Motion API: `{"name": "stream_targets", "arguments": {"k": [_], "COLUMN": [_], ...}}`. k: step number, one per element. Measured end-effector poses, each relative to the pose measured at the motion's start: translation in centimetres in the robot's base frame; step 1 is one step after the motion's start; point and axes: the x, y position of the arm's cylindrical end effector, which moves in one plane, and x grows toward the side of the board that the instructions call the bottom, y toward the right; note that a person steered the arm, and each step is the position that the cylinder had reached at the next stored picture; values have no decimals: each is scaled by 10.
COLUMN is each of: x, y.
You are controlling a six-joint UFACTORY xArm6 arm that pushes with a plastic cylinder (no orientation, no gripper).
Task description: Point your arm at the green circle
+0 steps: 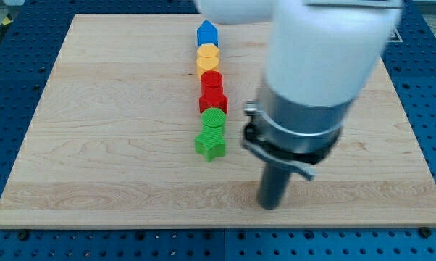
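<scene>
The green circle (214, 118) lies near the board's middle, in a column of touching blocks. Above it are a red block (213, 101), a red circle (211, 80), a yellow block (208, 59) and a blue block (207, 33) at the view's top. Below it is a green star (211, 145). My tip (271, 205) rests on the board to the lower right of the green star, well apart from the column. The arm's white and grey body hangs over the board's right half and hides what lies under it.
The wooden board (95, 145) sits on a blue perforated table (435, 87). The board's bottom edge runs just below my tip.
</scene>
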Motion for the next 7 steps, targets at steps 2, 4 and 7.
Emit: {"name": "stream_targets", "arguments": {"k": [2, 4, 7], "x": [0, -8, -90], "y": [-18, -74, -125]}}
